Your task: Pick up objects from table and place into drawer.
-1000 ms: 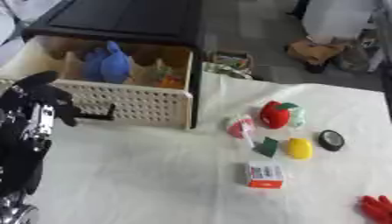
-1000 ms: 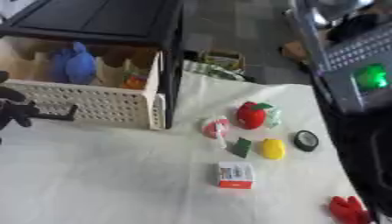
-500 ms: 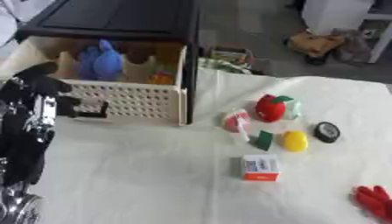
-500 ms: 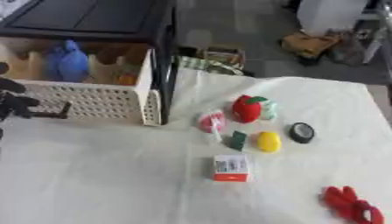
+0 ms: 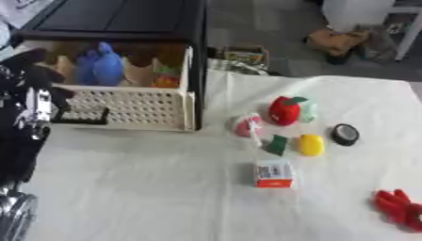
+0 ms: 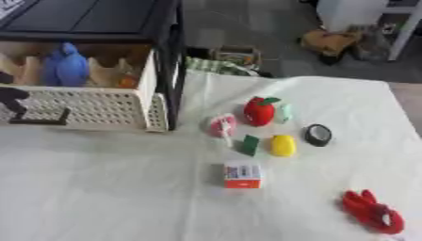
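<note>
An open cream drawer (image 5: pixel 132 108) with a perforated front sits at the upper left under a black cabinet (image 5: pixel 124 16). Inside it are a blue toy (image 5: pixel 101 66) and a small orange-red item (image 5: pixel 165 81). My left hand (image 5: pixel 29 96) is at the left end of the drawer's black handle (image 5: pixel 82 116); its grip is blurred. On the white cloth lie a red apple-like toy (image 6: pixel 259 111), a pink item (image 6: pixel 221 125), a dark green piece (image 6: pixel 250 144), a yellow lemon shape (image 6: pixel 283 145), a black round disc (image 6: pixel 318 135), a white-and-orange box (image 6: pixel 242 174) and a red plush thing (image 6: pixel 372 212).
A pale green object (image 6: pixel 284 112) leans behind the red toy. Beyond the table's far edge the floor holds a small box (image 5: pixel 243 54) and a brown bundle (image 5: pixel 338 40). Bare white cloth (image 5: pixel 140 188) covers the near left of the table.
The whole picture has shifted, so the camera moved. The right arm, seen at the right edge of the right eye view a second ago, is gone. My left hand stays by the drawer handle.
</note>
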Controlling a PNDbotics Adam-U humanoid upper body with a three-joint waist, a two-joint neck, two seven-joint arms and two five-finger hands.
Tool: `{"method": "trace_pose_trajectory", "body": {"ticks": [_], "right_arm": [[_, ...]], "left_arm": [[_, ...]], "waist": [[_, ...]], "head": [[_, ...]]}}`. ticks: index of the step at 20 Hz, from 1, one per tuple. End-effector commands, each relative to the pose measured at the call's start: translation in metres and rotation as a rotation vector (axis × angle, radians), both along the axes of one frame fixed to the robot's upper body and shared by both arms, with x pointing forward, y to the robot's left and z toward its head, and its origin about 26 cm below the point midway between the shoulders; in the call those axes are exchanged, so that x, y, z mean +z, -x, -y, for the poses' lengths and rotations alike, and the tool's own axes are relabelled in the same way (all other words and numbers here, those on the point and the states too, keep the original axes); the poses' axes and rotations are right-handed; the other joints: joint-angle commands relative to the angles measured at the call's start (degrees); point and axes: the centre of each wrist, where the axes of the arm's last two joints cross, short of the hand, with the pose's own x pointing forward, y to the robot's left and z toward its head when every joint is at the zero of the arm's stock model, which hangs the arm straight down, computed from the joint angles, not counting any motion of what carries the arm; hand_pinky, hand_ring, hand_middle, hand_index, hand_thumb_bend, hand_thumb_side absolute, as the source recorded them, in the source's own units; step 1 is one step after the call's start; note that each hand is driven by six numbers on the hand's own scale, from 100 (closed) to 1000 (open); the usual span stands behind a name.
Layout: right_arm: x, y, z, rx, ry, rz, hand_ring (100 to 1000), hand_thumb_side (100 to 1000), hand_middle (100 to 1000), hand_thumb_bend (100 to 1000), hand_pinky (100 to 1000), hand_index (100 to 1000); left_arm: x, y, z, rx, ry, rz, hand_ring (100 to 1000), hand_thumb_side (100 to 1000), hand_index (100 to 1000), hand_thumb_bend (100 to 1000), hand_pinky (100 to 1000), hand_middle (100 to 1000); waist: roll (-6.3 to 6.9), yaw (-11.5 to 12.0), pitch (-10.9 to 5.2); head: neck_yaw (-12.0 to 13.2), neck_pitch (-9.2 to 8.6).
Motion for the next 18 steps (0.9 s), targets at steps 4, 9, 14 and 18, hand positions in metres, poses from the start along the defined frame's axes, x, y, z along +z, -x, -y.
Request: {"method": "trace_pose_trajectory", "body": {"ticks": [4,9,14,18], "right_arm": [[-0.014,0.003,0.019,-0.03,-0.049,0.033,628,812,647,100,805,833],[-0.038,0.001,0.028,-0.029,-0.107,-0.015,615,802,635,100,816,826],[-0.053,0.0,0.033,-0.025,-0.144,-0.041,605,809,627,100,812,824],[-0.07,0.0,0.037,-0.042,-0.174,-0.115,596,824,622,100,813,827]], "left_arm": [[0.027,0.005,-0.025,0.097,-0.126,0.153,346,476,770,100,540,503],[0.039,0.01,-0.048,0.19,-0.27,0.189,290,344,758,100,478,475],[0.046,0.018,-0.071,0.299,-0.458,0.138,283,252,758,100,477,470],[0.046,0.024,-0.085,0.323,-0.594,-0.005,291,255,768,100,491,479]], "waist": [[0.74,-0.28,-1.79],[1.29,-0.53,-1.84],[1.83,-0.62,-1.81],[2.04,-0.93,-1.84]], "head": [[0.21,0.89],[0.36,1.08],[0.2,1.2],[0.52,1.31]]}}
